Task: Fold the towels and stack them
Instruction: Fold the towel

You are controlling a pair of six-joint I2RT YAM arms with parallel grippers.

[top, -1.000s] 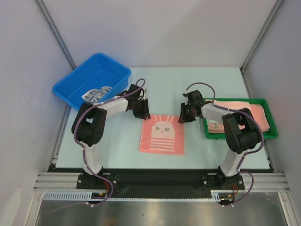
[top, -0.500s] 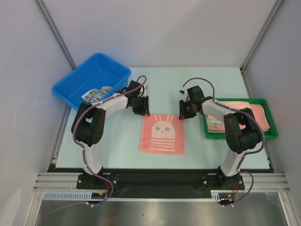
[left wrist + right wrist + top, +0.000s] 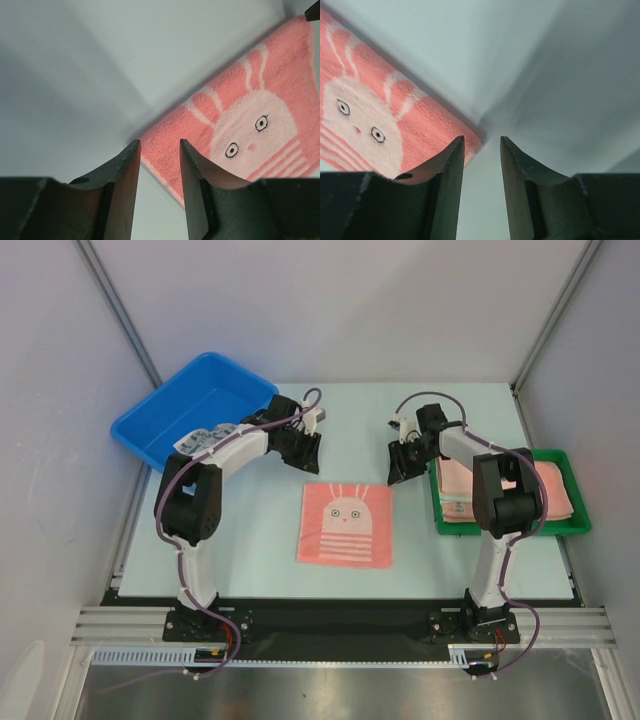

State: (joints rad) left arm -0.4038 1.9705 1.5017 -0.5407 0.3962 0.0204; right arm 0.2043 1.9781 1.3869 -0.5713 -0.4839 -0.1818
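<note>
At the far left, a blue bin (image 3: 190,400) sits angled near the table's (image 3: 250,550) far left corner, a blue-and-white patterned cloth (image 3: 205,438) lying in it. The left gripper (image 3: 306,456) hangs just beyond the bunny towel's (image 3: 346,525) far left corner, fingers apart with nothing between them. The towel lies flat mid-table, edges straight, and a wide band of table shows between it and the bin. The right gripper (image 3: 398,472) hangs by the towel's far right corner, fingers likewise parted and gripping nothing. Its wrist view shows the corner just left of the gap. Just right of it, a green tray (image 3: 510,531) holds folded pink towels (image 3: 550,485).
</note>
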